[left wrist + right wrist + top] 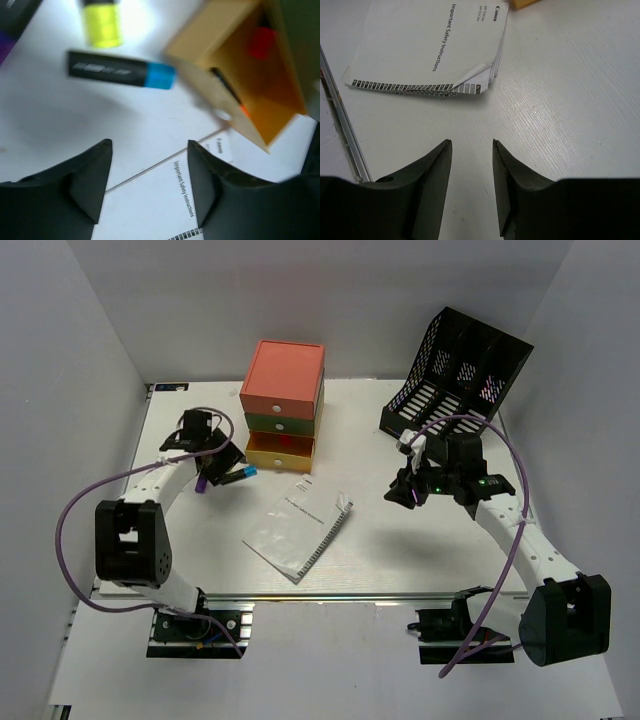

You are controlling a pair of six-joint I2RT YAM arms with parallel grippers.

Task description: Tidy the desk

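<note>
The white desk (385,555) carries a stacked orange-green-yellow drawer box (284,390), whose yellow bottom drawer (250,95) is pulled open. It holds a red item (262,42) and a dark pen. A black marker with a blue cap (120,75) and a yellow highlighter (102,22) lie on the desk left of the drawer. My left gripper (150,145) is open and empty, hovering near the marker (241,472) and over the corner of a white safety-instructions booklet (298,530). My right gripper (471,142) is open and empty above bare desk, right of the booklet (425,45).
A black mesh file rack (460,365) stands tilted at the back right. A metal rail (350,596) runs along the near edge and shows in the right wrist view (345,132). White walls enclose the left, back and right sides.
</note>
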